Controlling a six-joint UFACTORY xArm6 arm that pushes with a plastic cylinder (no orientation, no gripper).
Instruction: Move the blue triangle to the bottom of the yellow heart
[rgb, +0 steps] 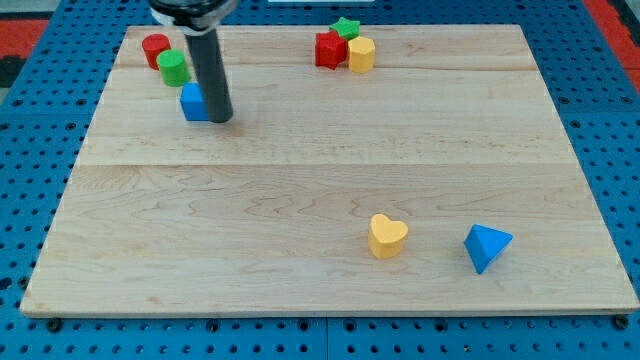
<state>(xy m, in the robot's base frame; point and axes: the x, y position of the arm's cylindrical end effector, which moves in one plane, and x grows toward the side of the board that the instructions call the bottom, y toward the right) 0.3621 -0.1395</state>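
Nearest the view's bottom, on the pale wooden desk (300, 280), sit the two task pieces. The blue triangle (486, 247) lies toward the view's lower right, and the yellow heart (387, 236) stands at its 9 o'clock, near it but apart, with bare wood between them. The triangle is therefore beside the heart, at the heart's 3 o'clock, not below it.

Farther up, the middle of the desk carries nothing until the far edge. At the view's upper left, my tip (220, 119) rests on the desk, just at the 3 o'clock side of a blue block (193, 102), whose shape I cannot make out since the dark rod (210, 75) covers part of it; tip and block seem to touch. At that block's 11 o'clock stands a green cylinder (173, 67), and just past it, at 10 o'clock, a red cylinder (154, 48), the two touching or nearly so.

At the view's top centre-right a cluster sits tight together: a red block (329, 49), a yellow block (361, 54) at its 3 o'clock, and a green star (346, 28) behind both.

There is no gripper on this arm, so nothing is held
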